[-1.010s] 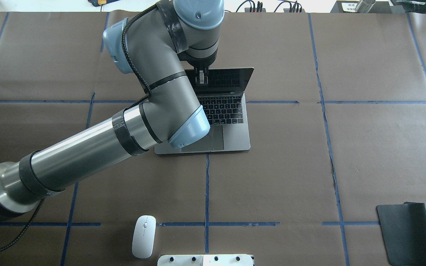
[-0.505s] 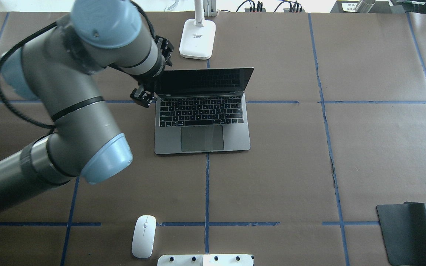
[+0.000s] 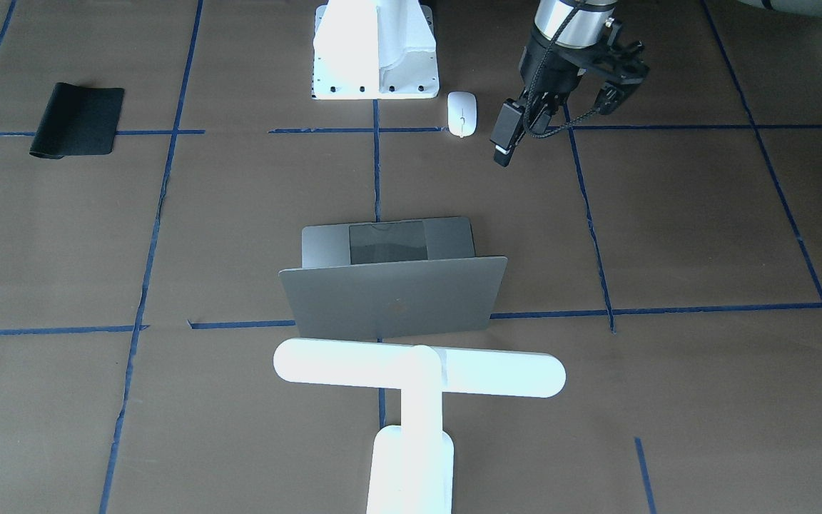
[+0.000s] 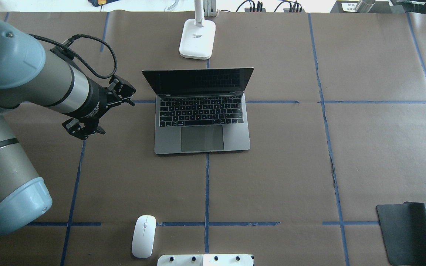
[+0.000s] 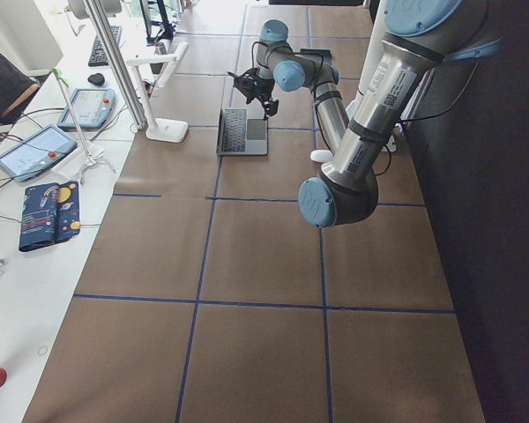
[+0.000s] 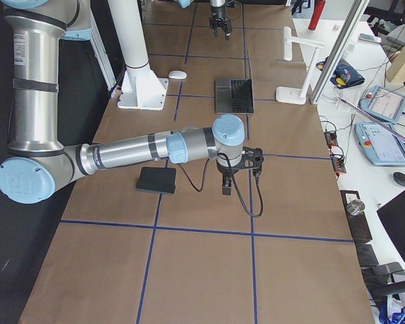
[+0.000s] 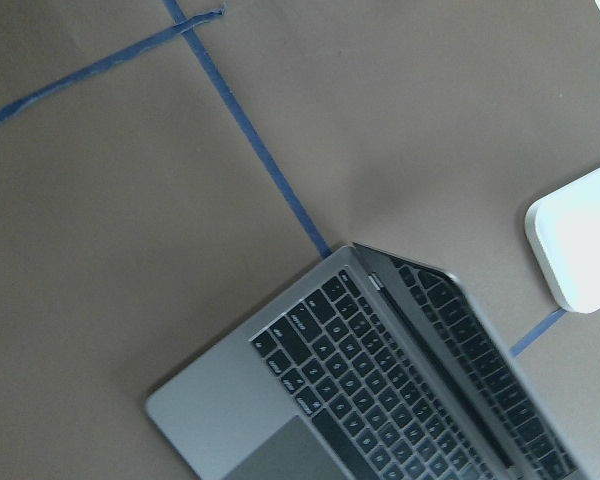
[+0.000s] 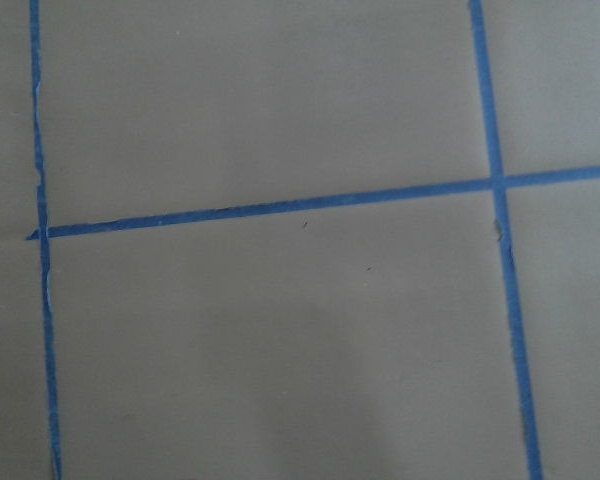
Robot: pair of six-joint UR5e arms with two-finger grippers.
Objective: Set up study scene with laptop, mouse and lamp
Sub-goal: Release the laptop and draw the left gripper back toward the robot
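The grey laptop (image 4: 202,127) stands open at the table's middle, its screen upright; it also shows from behind in the front view (image 3: 393,296) and in the left wrist view (image 7: 380,400). The white T-shaped lamp (image 3: 418,375) stands just beyond it, its base (image 4: 197,38) at the far edge. The white mouse (image 4: 144,236) lies near the robot's side. My left gripper (image 4: 110,112) hangs open and empty to the left of the laptop, apart from it. My right gripper (image 6: 237,162) shows only in the right side view, open and empty.
A black flat mat (image 4: 407,232) lies at the near right, beside the right gripper. The white bolted pedestal (image 3: 375,50) stands next to the mouse. Brown paper with blue tape lines covers the table. Tablets and cables lie past the far edge.
My left arm has swung away from the laptop's lid, leftward and back toward the robot. The lamp's base has come into sight. The laptop stays open and the mouse has not moved.
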